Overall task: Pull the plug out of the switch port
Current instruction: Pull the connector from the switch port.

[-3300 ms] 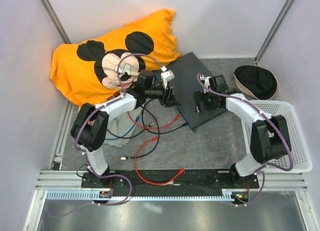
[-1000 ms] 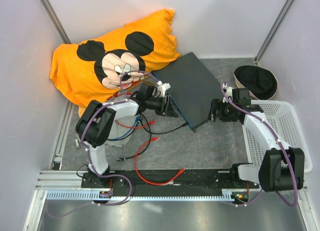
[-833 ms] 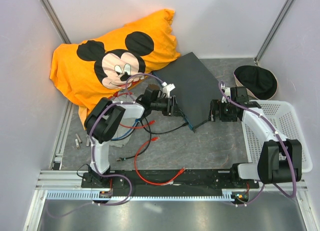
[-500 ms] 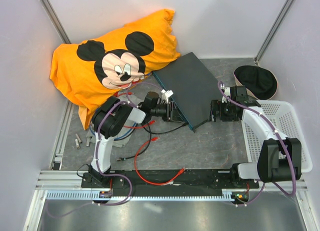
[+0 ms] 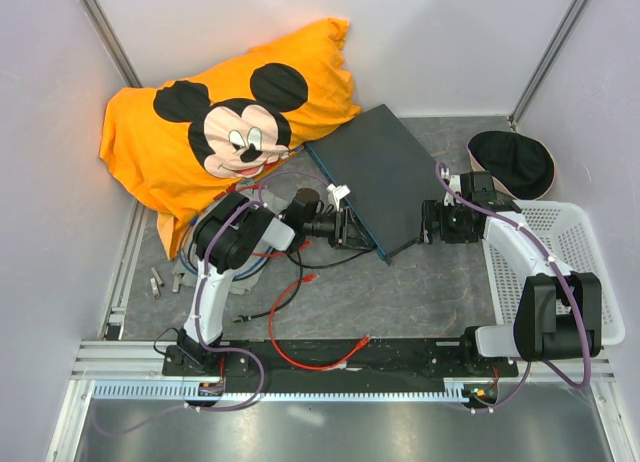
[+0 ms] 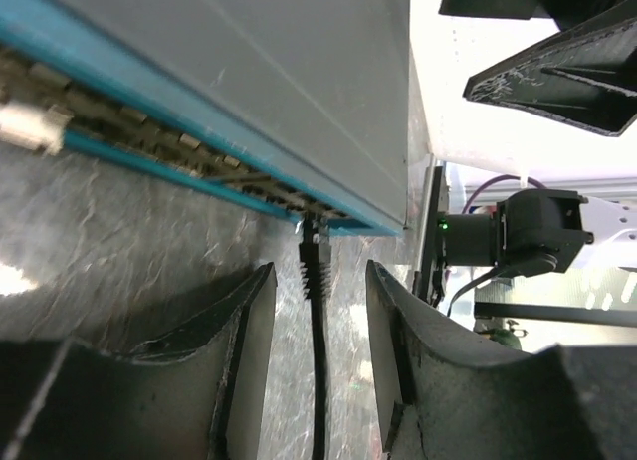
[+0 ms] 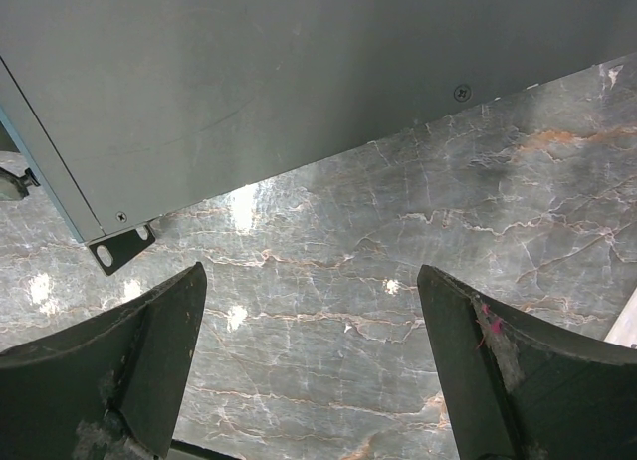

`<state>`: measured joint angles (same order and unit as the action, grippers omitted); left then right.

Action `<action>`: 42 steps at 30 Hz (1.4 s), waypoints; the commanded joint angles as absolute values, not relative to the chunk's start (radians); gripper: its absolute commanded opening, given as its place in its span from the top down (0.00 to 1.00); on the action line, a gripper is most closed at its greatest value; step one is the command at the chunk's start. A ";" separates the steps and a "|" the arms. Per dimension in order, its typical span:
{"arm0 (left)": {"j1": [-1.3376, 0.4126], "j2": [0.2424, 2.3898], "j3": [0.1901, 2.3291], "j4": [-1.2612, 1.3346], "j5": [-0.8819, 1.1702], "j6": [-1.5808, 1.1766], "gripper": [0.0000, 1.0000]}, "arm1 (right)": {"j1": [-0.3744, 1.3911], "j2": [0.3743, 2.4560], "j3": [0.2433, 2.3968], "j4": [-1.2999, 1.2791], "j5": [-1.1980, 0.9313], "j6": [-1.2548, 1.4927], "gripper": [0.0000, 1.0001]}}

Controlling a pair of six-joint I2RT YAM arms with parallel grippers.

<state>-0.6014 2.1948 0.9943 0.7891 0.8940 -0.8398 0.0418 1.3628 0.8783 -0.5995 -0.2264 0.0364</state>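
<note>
Left wrist view: the black plug (image 6: pixel 315 249) sat seated in the teal port row of the switch (image 6: pixel 249 72). Its cable (image 6: pixel 318 380) ran between the spread fingers of the left gripper (image 6: pixel 318 281), neither finger touching it. The right gripper (image 7: pixel 311 291) gaped wide by the switch's right edge. The switch lay skewed, mid-table (image 5: pixel 400 292), toward the far edge.

The left arm (image 5: pixel 240 234) folds tight, the right arm (image 5: pixel 512 244) stretches forward, both low, with the left gripper (image 5: pixel 350 229) and right gripper (image 7: pixel 313 279) each holding 2 fingers spread apart.
</note>
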 commanded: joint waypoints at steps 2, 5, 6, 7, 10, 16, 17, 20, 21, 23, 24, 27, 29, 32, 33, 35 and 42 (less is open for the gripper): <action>-0.621 2.258 1.032 0.853 0.897 -0.885 0.52 | 0.040 1.365 0.904 -0.586 -0.221 0.032 0.04; -0.626 2.273 1.035 0.867 0.897 -0.900 0.52 | 0.040 1.361 0.902 -0.591 -0.219 0.032 0.04; -0.627 2.273 1.035 0.868 0.897 -0.899 0.52 | 0.038 1.358 0.902 -0.592 -0.221 0.032 0.04; -0.632 2.273 1.035 0.870 0.900 -0.897 0.52 | 0.038 1.359 0.902 -0.592 -0.218 0.032 0.04; -0.637 2.278 1.034 0.870 0.907 -0.896 0.52 | 0.037 1.359 0.902 -0.592 -0.216 0.032 0.04; -0.637 2.325 1.051 0.959 0.966 -0.953 0.54 | 0.034 1.365 0.903 -0.589 -0.216 0.032 0.04; -0.637 2.332 1.052 0.962 0.971 -0.954 0.54 | 0.035 1.367 0.904 -0.589 -0.218 0.032 0.03; -0.637 2.338 1.052 0.980 0.971 -0.960 0.55 | 0.034 1.373 0.902 -0.584 -0.218 0.034 0.04; -0.637 2.339 1.051 0.986 0.973 -0.965 0.56 | 0.035 1.374 0.902 -0.581 -0.219 0.037 0.04; -0.637 2.347 1.051 1.005 0.971 -0.974 0.58 | 0.035 1.379 0.902 -0.581 -0.219 0.040 0.03; -0.637 2.356 1.049 1.015 0.971 -0.985 0.59 | 0.034 1.381 0.902 -0.580 -0.219 0.038 0.04; -0.637 2.364 1.049 1.028 0.960 -0.980 0.64 | 0.035 1.384 0.903 -0.580 -0.219 0.038 0.03; -0.638 2.359 1.048 1.017 0.942 -0.965 0.67 | 0.035 1.387 0.902 -0.577 -0.218 0.041 0.03; -0.649 2.353 1.051 1.000 0.924 -0.937 0.71 | 0.035 1.391 0.902 -0.574 -0.218 0.044 0.03; -0.656 2.349 1.051 0.990 0.913 -0.922 0.75 | 0.035 1.393 0.902 -0.572 -0.218 0.043 0.03; -0.666 2.335 1.052 0.960 0.882 -0.907 0.78 | 0.035 1.394 0.902 -0.571 -0.218 0.044 0.03; -0.706 2.279 1.078 0.798 0.782 -0.804 0.98 | 0.035 1.405 0.905 -0.571 -0.215 0.044 0.03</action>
<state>-0.6262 2.2936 1.0489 0.9184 0.9100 -0.9352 0.0391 1.3914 0.8783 -0.5930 -0.2264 0.0380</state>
